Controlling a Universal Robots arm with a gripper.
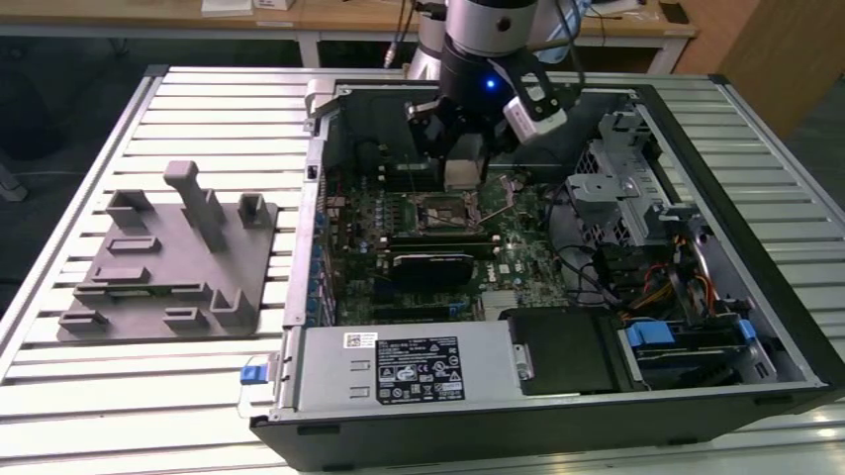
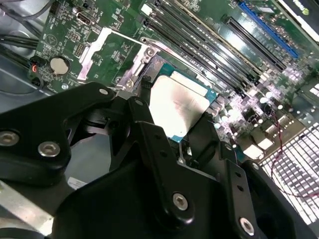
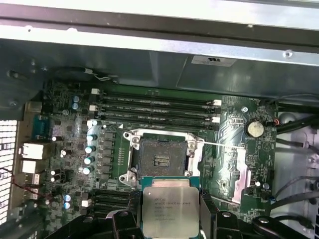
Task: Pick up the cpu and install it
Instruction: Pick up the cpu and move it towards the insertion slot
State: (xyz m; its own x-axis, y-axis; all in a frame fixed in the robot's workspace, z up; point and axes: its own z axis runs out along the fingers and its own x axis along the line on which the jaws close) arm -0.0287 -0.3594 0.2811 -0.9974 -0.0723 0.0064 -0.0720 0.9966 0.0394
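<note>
1. In the exterior view an open computer case (image 1: 528,435) lies on its side on a slatted metal bench (image 1: 133,396), taking up the centre and right of the frame.
2. A grey plastic fixture block (image 1: 172,262) sits on the bench at the exterior view's left, well apart from the case.
3. The arm reaches down from the top centre of the frame, with its end effector (image 1: 465,178) inside the case over the green motherboard (image 1: 521,262).
4. The end effector hangs just above the socket (image 1: 442,210) in that picture.
5. In both wrist views the cpu (image 3: 170,211) (image 2: 177,104) is clamped in the end effector, its shiny metal top facing the first wrist camera.
6. The black fingers (image 3: 209,216) press on two opposite edges of the cpu, closed only as far as the chip's width.
7. The cpu is held flat, roughly parallel to the board and raised off it.
8. In the first wrist view the socket (image 3: 160,158) is bare, and the cpu's edge overlaps one side of its metal frame.
9. The load plate (image 3: 234,172) (image 2: 99,50) is folded open beside the socket.
10. Black memory slots (image 3: 154,107) run along the socket's far side, and a coin cell (image 3: 254,128) sits near the load plate.
11. A silver power supply (image 1: 396,366) fills the case's lower centre in the exterior view.
</note>
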